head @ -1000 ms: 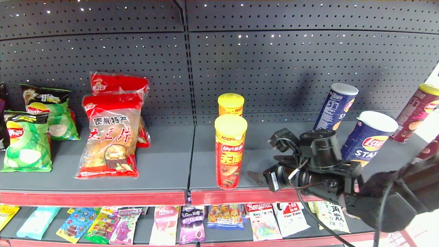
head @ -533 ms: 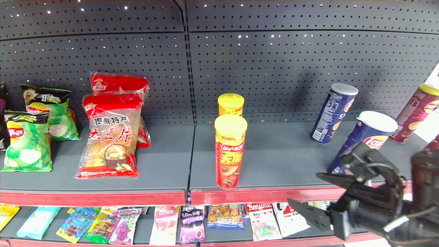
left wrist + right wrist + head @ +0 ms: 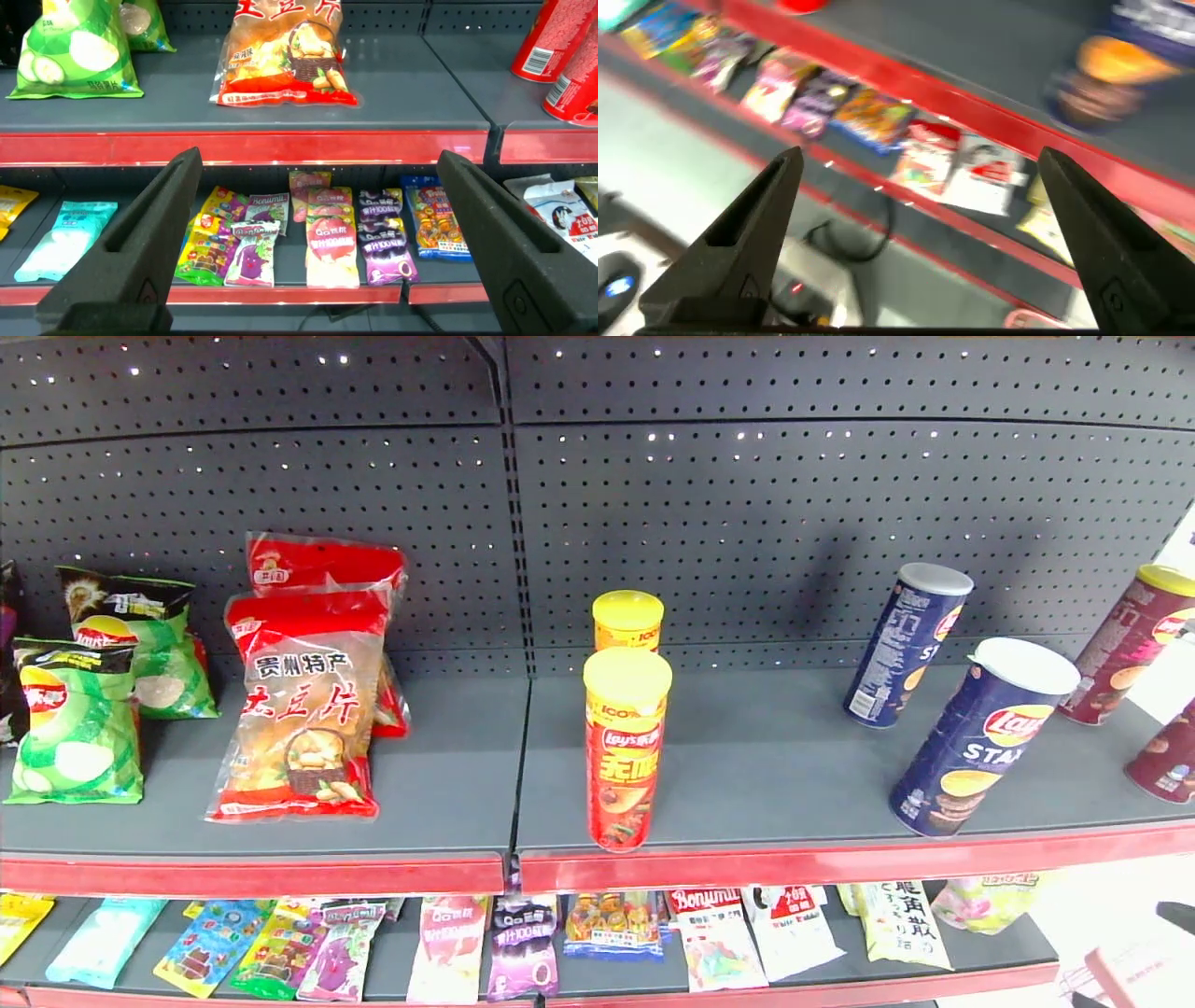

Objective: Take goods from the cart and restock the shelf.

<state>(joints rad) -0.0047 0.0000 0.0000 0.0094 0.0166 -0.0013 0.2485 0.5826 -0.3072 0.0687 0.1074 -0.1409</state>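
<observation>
Here, the left gripper (image 3: 318, 159) hangs with its fingers spread wide apart before the shelf's (image 3: 402, 93) red front edge. The right gripper (image 3: 920, 154) is likewise spread wide. On the shelf, a blue chip can (image 3: 980, 737) stands near the front edge, well right of a yellow-lidded red can (image 3: 624, 756).

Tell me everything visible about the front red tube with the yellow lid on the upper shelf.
The front red tube is a tall, slim cylinder, seemingly cardboard, closed by a flat yellow lid. It stands upright on the grey upper shelf, close to its red front edge, just right of the panel seam. A matching tube stands directly behind it; contact cannot be judged. Nothing grips it.
</observation>
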